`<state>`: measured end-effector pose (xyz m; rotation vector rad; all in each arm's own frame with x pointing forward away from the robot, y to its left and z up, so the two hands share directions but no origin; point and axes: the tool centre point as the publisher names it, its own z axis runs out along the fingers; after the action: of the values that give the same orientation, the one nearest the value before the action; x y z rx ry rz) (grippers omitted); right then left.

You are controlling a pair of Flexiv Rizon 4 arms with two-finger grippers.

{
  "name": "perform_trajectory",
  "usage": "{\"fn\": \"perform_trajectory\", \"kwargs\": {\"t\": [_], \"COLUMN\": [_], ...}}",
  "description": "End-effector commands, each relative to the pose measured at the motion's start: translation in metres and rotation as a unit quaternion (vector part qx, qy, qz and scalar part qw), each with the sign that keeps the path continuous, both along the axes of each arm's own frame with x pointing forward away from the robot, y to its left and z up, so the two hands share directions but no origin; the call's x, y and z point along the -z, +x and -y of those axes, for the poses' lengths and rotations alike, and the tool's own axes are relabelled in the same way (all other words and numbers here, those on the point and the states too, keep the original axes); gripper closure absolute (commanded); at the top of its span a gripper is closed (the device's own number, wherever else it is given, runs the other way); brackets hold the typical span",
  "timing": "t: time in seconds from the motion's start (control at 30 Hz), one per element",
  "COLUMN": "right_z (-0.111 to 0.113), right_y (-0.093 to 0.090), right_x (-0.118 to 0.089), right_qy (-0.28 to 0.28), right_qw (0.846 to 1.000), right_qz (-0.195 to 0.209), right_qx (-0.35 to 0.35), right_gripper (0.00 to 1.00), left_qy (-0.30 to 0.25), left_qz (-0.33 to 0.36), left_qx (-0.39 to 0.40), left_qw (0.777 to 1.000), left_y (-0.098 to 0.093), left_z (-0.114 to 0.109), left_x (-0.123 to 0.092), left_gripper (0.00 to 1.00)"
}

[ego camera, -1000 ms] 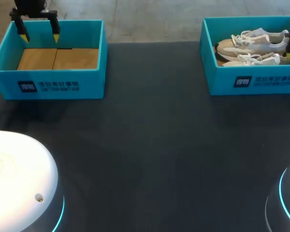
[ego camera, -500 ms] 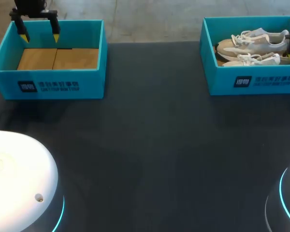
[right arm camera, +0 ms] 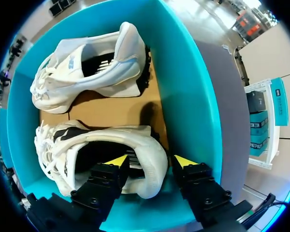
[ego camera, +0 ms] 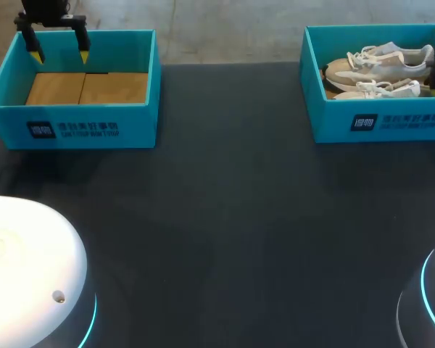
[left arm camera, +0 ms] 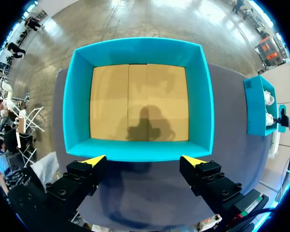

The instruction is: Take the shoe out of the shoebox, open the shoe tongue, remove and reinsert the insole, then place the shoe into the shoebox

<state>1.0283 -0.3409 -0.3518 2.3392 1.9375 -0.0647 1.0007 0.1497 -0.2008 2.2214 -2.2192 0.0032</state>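
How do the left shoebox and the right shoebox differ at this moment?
The left shoebox holds nothing, its brown floor bare; the right shoebox holds two white shoes. The left end effector hangs open at the left shoebox's edge; the right end effector is down inside the right shoebox, at one shoe's heel. Both are lidless teal boxes.

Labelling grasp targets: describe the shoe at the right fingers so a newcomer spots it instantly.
Start at the teal shoebox on the right side of the table, which holds two white shoes. The target shoe is the one by the box's front wall, nearest the robot; its heel sits between the fingers of the right gripper, unlike its neighbour.
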Motion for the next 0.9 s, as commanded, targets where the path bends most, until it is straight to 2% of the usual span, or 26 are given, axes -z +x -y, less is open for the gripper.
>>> {"fn": "perform_trajectory", "kwargs": {"t": [0.03,0.2,0.4,0.5,0.7,0.9], "right_z": [-0.001,-0.002,-0.001,0.000,0.003,0.006], "right_y": [0.003,0.001,0.001,0.001,0.002,0.000], "right_x": [0.009,0.018,0.027,0.027,0.023,0.014], "right_qy": [-0.003,-0.004,-0.007,-0.007,-0.012,-0.015], "right_qw": [1.000,1.000,1.000,1.000,1.000,1.000], "right_qz": [-0.004,-0.011,-0.019,-0.019,-0.014,-0.010], "right_qx": [0.001,0.003,0.008,0.013,0.019,0.025], "right_gripper": [0.44,0.45,0.53,0.63,1.00,1.00], "left_qy": [0.000,0.000,0.000,0.000,0.000,0.000], "left_qz": [0.000,0.000,0.000,0.000,0.000,0.000], "left_qx": [0.000,0.000,0.000,0.000,0.000,0.000], "left_qw": [1.000,1.000,1.000,1.000,1.000,1.000], "left_y": [0.000,0.000,0.000,0.000,0.000,0.000], "left_z": [0.000,0.000,0.000,0.000,0.000,0.000], "left_x": [0.000,0.000,0.000,0.000,0.000,0.000], "left_gripper": [0.00,0.00,0.00,0.00,0.00,0.00]}}
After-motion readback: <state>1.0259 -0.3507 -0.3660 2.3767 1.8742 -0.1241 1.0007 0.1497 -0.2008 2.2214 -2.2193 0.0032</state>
